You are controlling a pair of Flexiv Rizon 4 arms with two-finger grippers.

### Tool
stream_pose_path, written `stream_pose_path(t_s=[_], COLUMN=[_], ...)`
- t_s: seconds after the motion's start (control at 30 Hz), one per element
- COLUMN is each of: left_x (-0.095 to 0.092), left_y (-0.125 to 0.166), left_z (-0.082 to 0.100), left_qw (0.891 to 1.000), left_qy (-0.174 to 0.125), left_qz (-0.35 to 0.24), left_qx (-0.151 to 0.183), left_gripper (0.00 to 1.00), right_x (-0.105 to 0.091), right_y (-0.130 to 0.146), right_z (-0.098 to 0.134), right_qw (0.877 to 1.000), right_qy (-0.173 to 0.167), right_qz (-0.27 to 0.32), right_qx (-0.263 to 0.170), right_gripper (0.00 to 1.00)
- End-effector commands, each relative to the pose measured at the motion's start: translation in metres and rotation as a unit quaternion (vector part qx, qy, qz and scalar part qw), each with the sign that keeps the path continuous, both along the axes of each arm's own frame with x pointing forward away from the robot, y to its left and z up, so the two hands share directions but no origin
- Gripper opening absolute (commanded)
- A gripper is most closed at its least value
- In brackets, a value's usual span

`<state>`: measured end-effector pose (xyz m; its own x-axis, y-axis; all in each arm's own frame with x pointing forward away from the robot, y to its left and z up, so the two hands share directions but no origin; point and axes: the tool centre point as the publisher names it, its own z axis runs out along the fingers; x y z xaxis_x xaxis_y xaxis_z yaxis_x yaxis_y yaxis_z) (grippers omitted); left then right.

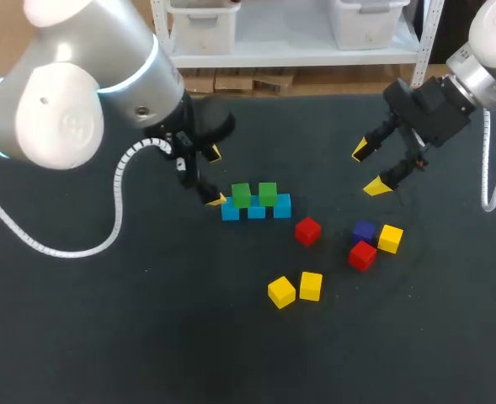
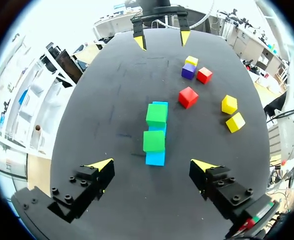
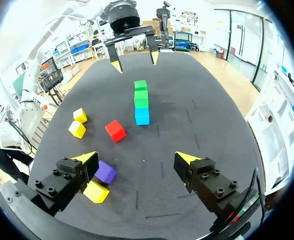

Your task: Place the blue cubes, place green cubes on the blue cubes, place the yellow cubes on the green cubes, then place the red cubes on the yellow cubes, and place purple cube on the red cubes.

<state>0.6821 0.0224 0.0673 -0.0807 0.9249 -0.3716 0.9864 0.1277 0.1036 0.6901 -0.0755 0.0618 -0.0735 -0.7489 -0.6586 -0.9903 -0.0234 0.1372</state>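
Three blue cubes [image 1: 256, 210] lie in a row mid-table, with two green cubes [image 1: 241, 195] [image 1: 268, 194] on top of them. My left gripper [image 1: 216, 177] stands open just off the row's left end, holding nothing. In the left wrist view the nearest blue cube [image 2: 155, 158] lies ahead of the left gripper [image 2: 152, 165], touching neither finger. My right gripper [image 1: 368, 168] hangs open above the table at the right, with nothing between its fingers. Below it sit a purple cube [image 1: 364, 231], a yellow cube [image 1: 390, 238] and a red cube [image 1: 362, 255]. In the right wrist view the purple cube is by the right gripper's left finger.
A second red cube [image 1: 307, 230] lies right of the blue row. Two yellow cubes [image 1: 281, 292] [image 1: 311, 285] sit nearer the front. A white cable [image 1: 117, 189] loops from my left arm over the table's left part.
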Motion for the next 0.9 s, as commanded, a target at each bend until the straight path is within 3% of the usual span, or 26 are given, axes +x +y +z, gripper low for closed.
stream_pose_path(t_s=[0.03,0.23,0.47,0.63,0.83,0.9], left_x=[-0.014,-0.022,-0.035,-0.043,-0.048,-0.048], left_y=[0.01,0.021,0.047,0.067,0.087,0.089], left_z=[0.003,0.001,0.001,0.007,0.011,0.011], left_qw=[1.0,0.999,0.993,0.99,0.99,0.99], left_qy=[-0.014,-0.004,0.009,-0.007,-0.022,-0.025], left_qz=[0.006,0.044,0.095,0.086,0.051,0.052], left_qx=[-0.006,-0.018,-0.066,-0.114,-0.133,-0.125], left_gripper=[1.0,1.0,1.0,1.0,1.0,1.0], right_x=[0.001,0.001,0.001,0.001,0.001,0.001], right_y=[0.0,0.0,0.0,0.0,0.0,0.0], right_z=[0.0,0.0,0.0,0.0,0.0,0.0], right_qw=[1.0,1.0,1.0,1.0,1.0,1.0], right_qy=[0.0,0.0,0.0,0.0,0.0,0.0], right_qz=[0.001,0.001,0.001,0.001,0.001,0.001], right_qx=[0.001,0.001,0.001,0.001,0.001,0.001], right_gripper=[1.0,1.0,1.0,1.0,1.0,1.0])
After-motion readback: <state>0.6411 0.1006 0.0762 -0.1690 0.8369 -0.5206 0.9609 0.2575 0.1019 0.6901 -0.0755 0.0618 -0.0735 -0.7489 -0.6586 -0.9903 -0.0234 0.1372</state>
